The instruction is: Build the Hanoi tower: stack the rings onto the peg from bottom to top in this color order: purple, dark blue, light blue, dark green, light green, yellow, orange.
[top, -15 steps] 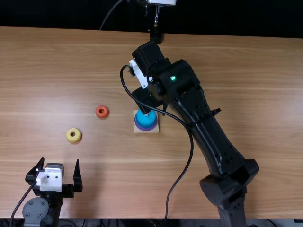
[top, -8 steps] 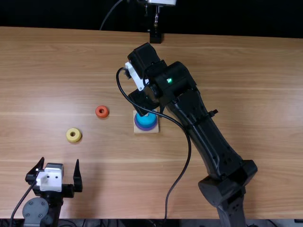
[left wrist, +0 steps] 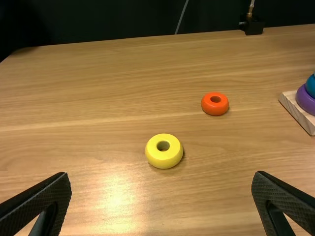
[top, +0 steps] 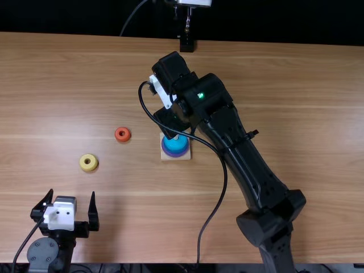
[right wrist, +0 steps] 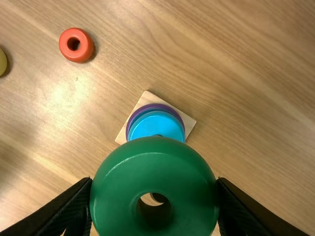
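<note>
My right gripper (top: 172,120), its tips hidden beneath the arm in the top view, is over the far side of the ring stack. In the right wrist view the right gripper (right wrist: 155,189) is shut on a dark green ring (right wrist: 155,164), with part of the peg visible through its hole. Below it, a light blue ring (right wrist: 156,126) tops the purple ring (top: 164,150) on the square wooden base (top: 176,158). An orange ring (top: 122,134) and a yellow ring (top: 89,162) lie flat on the table. My left gripper (top: 71,196) stands open; in its wrist view the left gripper (left wrist: 161,183) has empty fingers.
The wooden table (top: 307,102) stretches to a dark backdrop. A black mount (top: 187,43) stands at its far edge. The right arm's cable (top: 222,190) loops beside the arm, and the arm spans diagonally across the table's middle.
The right arm has shifted slightly to the left in the top view, its cable moving along. My left arm, the stack and the loose rings have stayed put.
</note>
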`<action>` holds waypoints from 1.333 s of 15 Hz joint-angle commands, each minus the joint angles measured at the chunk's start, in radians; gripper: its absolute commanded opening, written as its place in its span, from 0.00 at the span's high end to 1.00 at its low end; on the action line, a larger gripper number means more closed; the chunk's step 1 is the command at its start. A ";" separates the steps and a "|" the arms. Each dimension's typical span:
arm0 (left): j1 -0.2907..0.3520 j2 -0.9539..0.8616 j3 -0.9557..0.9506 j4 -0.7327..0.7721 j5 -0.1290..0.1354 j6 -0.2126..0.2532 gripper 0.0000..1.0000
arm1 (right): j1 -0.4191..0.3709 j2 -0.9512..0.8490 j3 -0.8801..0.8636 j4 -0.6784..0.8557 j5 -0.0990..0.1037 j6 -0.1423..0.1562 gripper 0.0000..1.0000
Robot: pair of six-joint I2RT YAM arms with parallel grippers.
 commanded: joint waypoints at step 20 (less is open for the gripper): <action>-0.005 -0.012 -0.106 -0.080 0.007 -0.002 0.00 | -0.027 0.013 0.029 -0.004 -0.001 -0.007 1.00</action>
